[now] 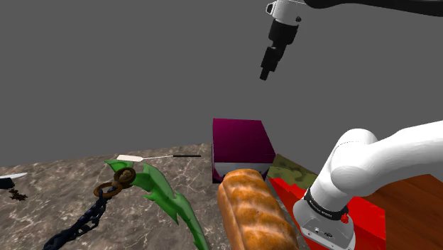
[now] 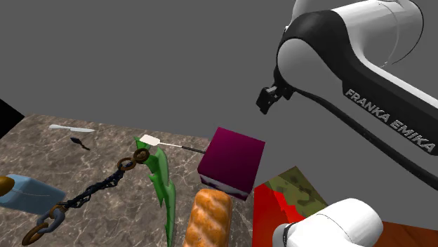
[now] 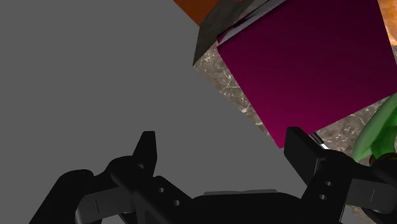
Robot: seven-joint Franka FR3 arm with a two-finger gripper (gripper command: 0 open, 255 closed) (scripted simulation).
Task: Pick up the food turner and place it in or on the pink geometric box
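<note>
Food turner (image 1: 160, 156), thin, with flat white blade and dark handle, lying flat on the speckled stone table (image 1: 57, 177) near the dark pink box (image 1: 241, 142), well below the black gripper (image 1: 265, 73) with fingers spread wide, holding nothing; so thin, could slip out when pinched.

— Any lettering to read?
— Yes: "FRANKA EMIKA", white capitals along the arm (image 2: 382, 112), second exterior view.
— Anything else?
— Small print on the lower joint (image 1: 323, 208), shoulder view; too small to read.
</note>
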